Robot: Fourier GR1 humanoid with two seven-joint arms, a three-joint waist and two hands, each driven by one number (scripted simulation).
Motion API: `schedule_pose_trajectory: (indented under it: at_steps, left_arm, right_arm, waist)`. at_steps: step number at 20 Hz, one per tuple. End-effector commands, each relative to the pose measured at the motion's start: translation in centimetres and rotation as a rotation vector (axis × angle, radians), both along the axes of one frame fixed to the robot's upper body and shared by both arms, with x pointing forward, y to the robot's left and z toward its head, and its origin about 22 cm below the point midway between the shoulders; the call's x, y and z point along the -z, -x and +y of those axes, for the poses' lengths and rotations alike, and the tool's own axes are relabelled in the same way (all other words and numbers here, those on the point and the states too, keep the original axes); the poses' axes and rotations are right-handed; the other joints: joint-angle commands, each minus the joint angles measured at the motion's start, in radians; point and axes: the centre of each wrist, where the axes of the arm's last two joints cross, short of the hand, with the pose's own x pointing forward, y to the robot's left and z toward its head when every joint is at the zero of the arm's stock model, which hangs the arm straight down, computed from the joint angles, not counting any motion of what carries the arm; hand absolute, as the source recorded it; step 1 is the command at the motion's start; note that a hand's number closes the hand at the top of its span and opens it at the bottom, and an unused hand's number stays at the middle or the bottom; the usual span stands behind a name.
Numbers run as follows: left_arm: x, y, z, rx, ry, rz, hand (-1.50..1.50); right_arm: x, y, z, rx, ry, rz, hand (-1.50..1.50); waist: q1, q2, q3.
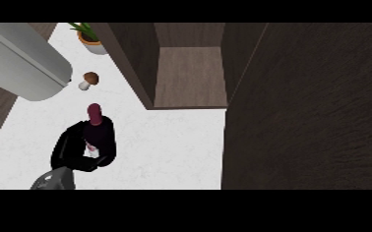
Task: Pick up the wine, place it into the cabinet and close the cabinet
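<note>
- curling round the wine (95, 124), the left hand (76, 151) comes in with its grey forearm (52, 181) from the view's lower edge, left of the cabinet (190, 73).
- the black fingers (104, 158) wrap the bottle's dark body and hide most of it; only the dark red neck and top stick out past the hand.
- the wine is outside the cabinet, left of its open front and nearer the viewer, over the white desk (170, 145); whether it touches the desk or is lifted, i cannot tell.
- the cabinet stands open, its brown wooden shelf bare to the eye.
- a broad dark wood panel (298, 118) rises along the cabinet's right side and fills the right of the view.
- a small mushroom (88, 79) lies on the desk left of the cabinet, beyond the wine's top and apart from it.
- a potted plant (90, 37) sits at the cabinet's far left corner.
- a big grey rounded body (29, 64) lies further left of the cabinet, just beside the mushroom.
</note>
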Motion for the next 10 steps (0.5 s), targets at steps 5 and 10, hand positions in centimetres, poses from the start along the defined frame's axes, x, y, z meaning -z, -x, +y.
schedule_pose_trajectory:
  at_steps: [5, 10]
  left_arm:
    - [0.9, 1.4, -5.2, -0.064, -0.21, -0.178, 1.5]
    - [-1.2, 0.3, -6.8, -0.058, -0.351, -0.152, 1.5]
  right_arm:
    - [-2.0, 2.1, -0.7, 0.018, -0.011, -0.04, -1.5]
    - [-1.8, 2.6, 0.2, 0.021, 0.003, -0.037, -1.5]
  waist:
    - [0.012, 0.0, 0.001]
    - [0.015, -0.002, 0.001]
